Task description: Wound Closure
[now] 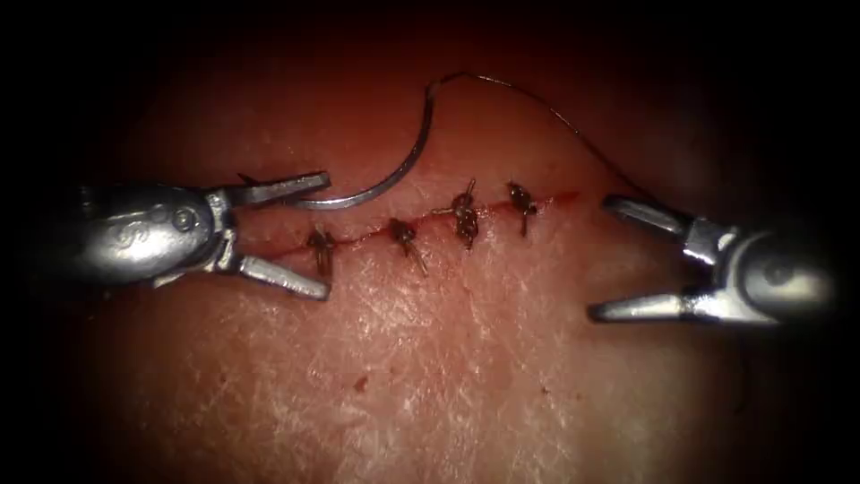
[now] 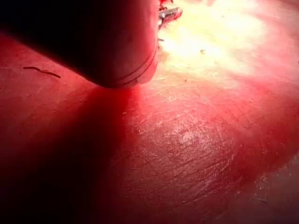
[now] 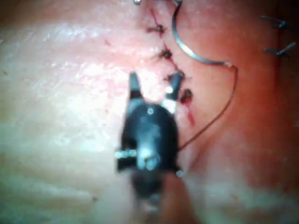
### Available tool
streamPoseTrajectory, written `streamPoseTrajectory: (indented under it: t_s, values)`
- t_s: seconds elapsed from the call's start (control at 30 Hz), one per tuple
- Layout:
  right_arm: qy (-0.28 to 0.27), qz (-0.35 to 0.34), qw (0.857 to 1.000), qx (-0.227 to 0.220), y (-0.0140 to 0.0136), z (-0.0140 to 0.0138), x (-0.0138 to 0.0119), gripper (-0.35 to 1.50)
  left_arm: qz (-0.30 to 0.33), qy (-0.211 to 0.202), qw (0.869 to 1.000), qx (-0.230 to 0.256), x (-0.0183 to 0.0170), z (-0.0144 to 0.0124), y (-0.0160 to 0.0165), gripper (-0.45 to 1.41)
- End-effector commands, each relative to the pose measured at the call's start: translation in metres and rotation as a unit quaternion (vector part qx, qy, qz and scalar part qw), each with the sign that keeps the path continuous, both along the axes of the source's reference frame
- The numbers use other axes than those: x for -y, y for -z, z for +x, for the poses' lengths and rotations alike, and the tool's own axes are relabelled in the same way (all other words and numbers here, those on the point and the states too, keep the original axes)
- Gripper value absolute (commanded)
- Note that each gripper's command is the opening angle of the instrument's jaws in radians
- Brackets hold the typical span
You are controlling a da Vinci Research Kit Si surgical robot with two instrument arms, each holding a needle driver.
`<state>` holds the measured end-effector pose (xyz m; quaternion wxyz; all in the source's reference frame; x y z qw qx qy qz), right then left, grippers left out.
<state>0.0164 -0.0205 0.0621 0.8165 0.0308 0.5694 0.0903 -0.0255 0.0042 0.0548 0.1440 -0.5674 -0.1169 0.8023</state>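
The cut [image 1: 358, 237] runs across the tissue [image 1: 448, 358], closed by several knotted stitches [image 1: 464, 215]. The curved needle [image 1: 403, 170] lies free on the tissue just beyond the cut, not in it. Its pointed end rests by the upper jaw of my left tool [image 1: 324, 237], which stands wide open over the cut's left end and holds nothing. Thread [image 1: 555, 112] arcs from the needle's tail to the right, ending near my right tool [image 1: 602, 258], open and empty at the cut's right end. The right wrist view shows that tool [image 3: 154, 88], the needle [image 3: 187, 49] and the thread [image 3: 224, 107].
Short cut ends of thread [image 3: 275, 21] lie on the tissue away from the stitches, and another piece [image 2: 42, 71] lies beside the left tool's shaft [image 2: 117, 46]. A small red spot [image 1: 361, 384] marks the tissue in front of the cut.
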Motion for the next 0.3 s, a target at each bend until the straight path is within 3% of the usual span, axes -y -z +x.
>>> streamPoseTrajectory:
  t_s: [0.03, 0.3]
  values:
    - [-0.002, 0.0, 1.0, 0.001, -0.0006, 0.0006, 0.0004, 1.23, 0.0, -0.001, 1.0, 0.001, 0.0002, -0.0004, -0.0007, 0.72]
    - [-0.003, 0.0, 1.0, 0.001, -0.0006, 0.0003, 0.0004, 1.23, -0.001, -0.001, 1.0, 0.0, 0.0004, -0.0005, -0.0009, 0.72]
